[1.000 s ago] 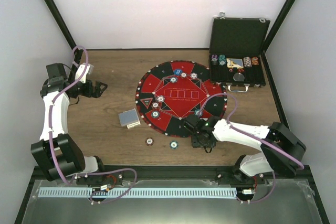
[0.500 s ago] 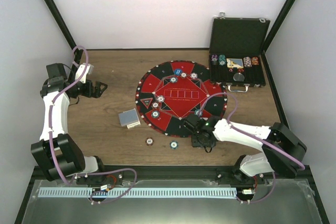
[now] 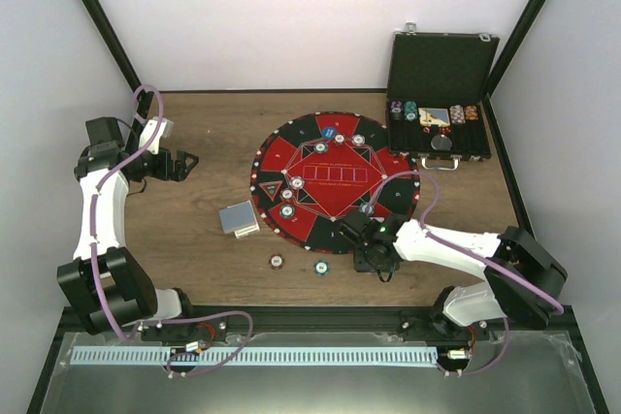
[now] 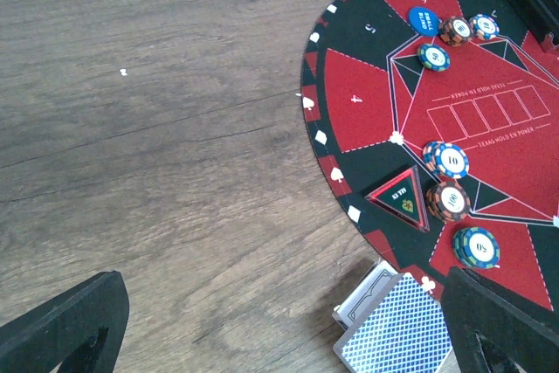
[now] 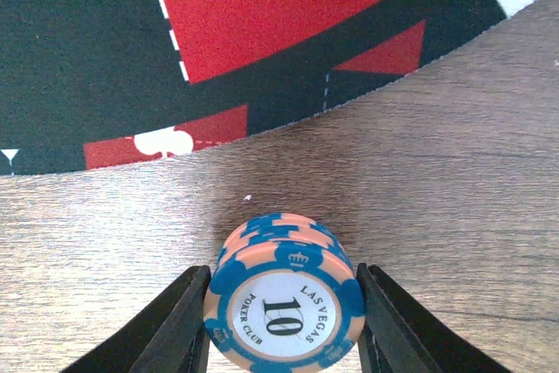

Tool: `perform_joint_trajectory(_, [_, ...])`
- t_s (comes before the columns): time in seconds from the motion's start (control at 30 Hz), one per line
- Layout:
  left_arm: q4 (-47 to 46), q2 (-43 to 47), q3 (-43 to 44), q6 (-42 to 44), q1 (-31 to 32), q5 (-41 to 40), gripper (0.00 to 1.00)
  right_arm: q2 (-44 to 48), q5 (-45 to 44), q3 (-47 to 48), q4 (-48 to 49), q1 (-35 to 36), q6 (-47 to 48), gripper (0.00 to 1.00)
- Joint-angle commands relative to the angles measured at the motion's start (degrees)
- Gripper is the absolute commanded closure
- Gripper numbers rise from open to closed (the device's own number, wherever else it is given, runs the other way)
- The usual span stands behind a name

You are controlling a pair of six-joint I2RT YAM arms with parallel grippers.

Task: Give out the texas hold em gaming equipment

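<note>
right wrist view: clamps right gripper [image 5: 284, 314] on chip stack [image 5: 284, 290], upright on table [image 5: 480, 172] just off mat's [image 5: 87, 58] near edge. spreads left gripper [image 4: 279, 329] wide. probably mid-pickup; next needs a clean lift.

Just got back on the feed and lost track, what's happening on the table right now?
The right gripper is shut on a small stack of chips, low over the table just off the near edge of the mat. The left gripper hangs open at the left side, holding nothing. On the mat sit other chips, a blue button and a triangular marker; a deck of cards lies by its left edge, two loose chips on the table nearby.
</note>
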State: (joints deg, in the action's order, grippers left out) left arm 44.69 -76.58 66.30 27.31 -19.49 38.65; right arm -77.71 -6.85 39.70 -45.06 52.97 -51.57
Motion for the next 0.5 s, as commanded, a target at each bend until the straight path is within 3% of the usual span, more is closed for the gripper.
perform_joint_trajectory(0.0, [0.2, 0.9, 0.0, 1.2, -0.3, 0.9, 0.0, 1.3, 0.2, 1.6, -0.1, 0.5, -0.3, 0.83])
perform_joint_trajectory(0.13, [0.6, 1.1, 0.3, 1.3, -0.3, 0.6, 0.0, 1.9, -1.9, 4.7, -2.6, 0.2, 0.2, 0.98])
perform_joint_trajectory(0.3, [1.0, 1.2, 0.7, 1.8, -0.3, 0.5, 0.0, 2.5, -5.0, 11.4, -7.4, -3.4, 4.1, 0.99])
perform_joint_trajectory(0.47, [1.6, 1.0, 0.7, 3.0, -0.3, 0.5, 0.0, 2.5, -5.8, 15.1, -6.3, -11.7, 11.1, 0.99])
